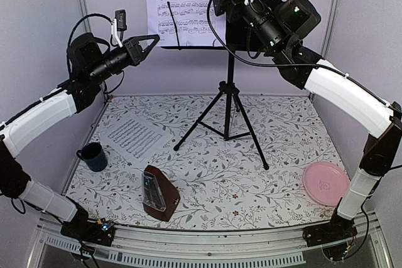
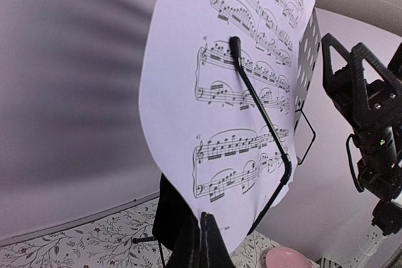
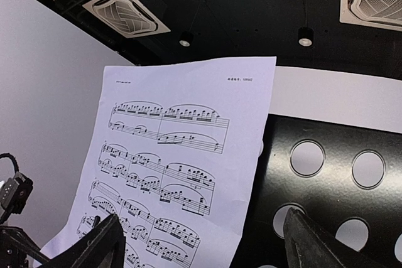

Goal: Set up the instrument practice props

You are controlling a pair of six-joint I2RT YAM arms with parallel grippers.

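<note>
One sheet (image 1: 184, 4) sits on the music stand (image 1: 229, 86) under a wire clip, overhanging the desk's left edge; it could slip. Second sheet (image 1: 135, 137) and metronome (image 1: 158, 192) lie on the table (image 1: 276, 130). Left end effector (image 1: 151, 43) shut and right end effector (image 3: 201, 243) spread, empty; a nudge could topple the stand.

stand (image 1: 230, 101) black | sheets (image 1: 182, 1) white | metronome (image 1: 159, 193) dark red | mug (image 1: 93, 155) dark blue | plate (image 1: 326, 182) pink
</note>
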